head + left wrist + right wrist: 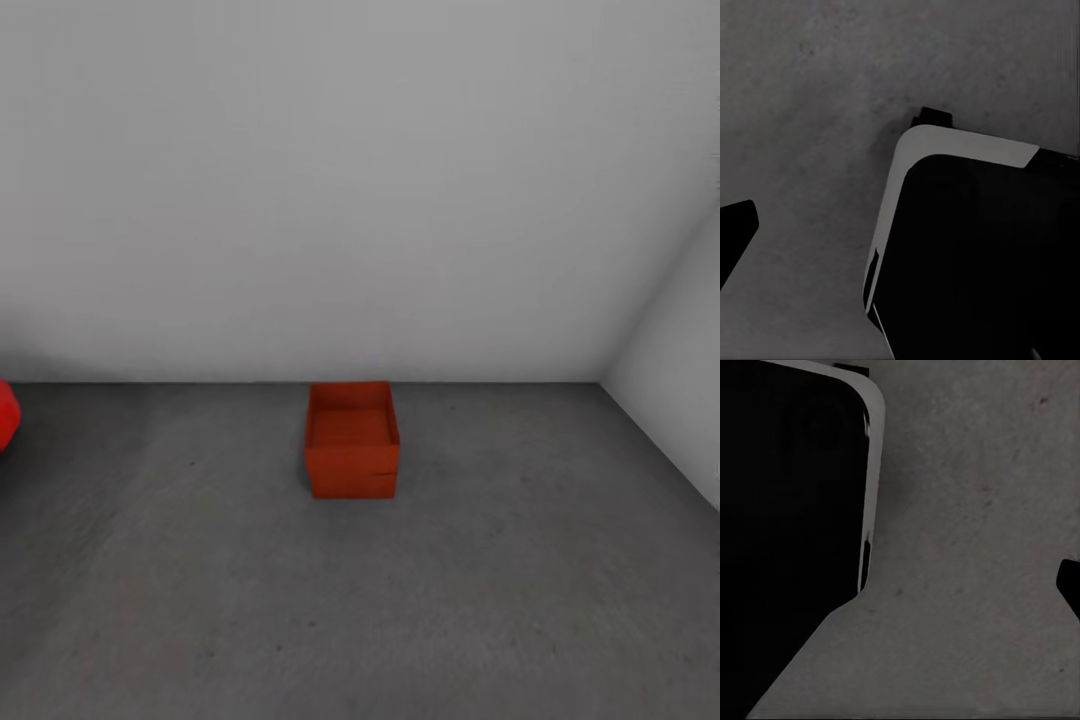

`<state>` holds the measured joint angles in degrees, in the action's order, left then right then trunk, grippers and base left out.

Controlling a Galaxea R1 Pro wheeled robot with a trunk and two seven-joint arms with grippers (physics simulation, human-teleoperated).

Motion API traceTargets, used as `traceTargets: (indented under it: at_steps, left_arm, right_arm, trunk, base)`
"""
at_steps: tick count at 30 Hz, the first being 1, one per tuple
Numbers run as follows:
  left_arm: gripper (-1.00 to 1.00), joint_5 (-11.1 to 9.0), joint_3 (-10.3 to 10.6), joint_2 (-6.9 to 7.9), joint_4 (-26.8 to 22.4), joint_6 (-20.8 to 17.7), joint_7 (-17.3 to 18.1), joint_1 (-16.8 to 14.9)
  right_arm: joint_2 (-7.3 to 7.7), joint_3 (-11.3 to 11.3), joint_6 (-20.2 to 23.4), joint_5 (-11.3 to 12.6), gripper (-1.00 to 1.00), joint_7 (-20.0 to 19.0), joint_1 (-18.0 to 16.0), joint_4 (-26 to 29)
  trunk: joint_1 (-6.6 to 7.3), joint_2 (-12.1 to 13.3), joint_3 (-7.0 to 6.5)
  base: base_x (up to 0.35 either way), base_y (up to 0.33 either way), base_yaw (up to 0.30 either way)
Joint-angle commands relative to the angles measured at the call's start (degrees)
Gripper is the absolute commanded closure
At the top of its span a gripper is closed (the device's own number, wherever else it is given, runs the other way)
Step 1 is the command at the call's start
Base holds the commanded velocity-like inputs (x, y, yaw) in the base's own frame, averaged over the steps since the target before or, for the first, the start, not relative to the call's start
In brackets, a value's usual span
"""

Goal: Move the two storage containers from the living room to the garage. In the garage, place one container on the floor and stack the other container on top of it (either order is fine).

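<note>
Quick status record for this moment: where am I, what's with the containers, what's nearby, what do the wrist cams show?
room: garage, grey-white walls meeting in a corner on the right
floor: dark grey concrete floor
containers: orange-red stack on the floor near the back wall; a horizontal seam on its front suggests one box atop another
stack state: upright, open top, looks empty
other: edge of a glossy red car at far left
wrist cams: robot's dark base over concrete
tools: fingertips barely in frame, state cannot be told
</note>
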<state>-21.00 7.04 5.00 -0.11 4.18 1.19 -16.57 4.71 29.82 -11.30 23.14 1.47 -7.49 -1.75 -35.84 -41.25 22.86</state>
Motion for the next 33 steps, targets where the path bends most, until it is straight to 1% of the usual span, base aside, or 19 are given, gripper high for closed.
traceTargets:
  at_steps: [1, 9, 33]
  left_arm:
    - [-1.00, -0.55, 0.49, 0.01, 0.05, 0.25, 0.24, 0.00]
    - [-1.00, -0.36, 0.30, 0.01, -0.06, 0.55, 0.63, 0.13]
    - [-1.00, -0.32, 0.34, 0.01, -0.07, 0.56, 0.66, 0.14]
  right_arm:
    - [-0.15, 0.48, -0.29, 0.44, -1.00, -0.03, 0.08, -0.18]
    - [-0.53, 0.47, -0.22, 0.50, -1.00, -0.31, 0.58, -0.18]
    - [-0.51, 0.42, -0.72, 0.67, -1.00, -0.32, 0.72, -0.18]
  trunk:
    - [-0.01, -0.05, -0.02]
    - [-0.01, -0.05, -0.66]
    - [-0.01, -0.05, -2.69]
  base:
    - [0.000, 0.000, -0.108]
    - [0.000, 0.000, -0.113]
    - [0.000, 0.000, -0.087]
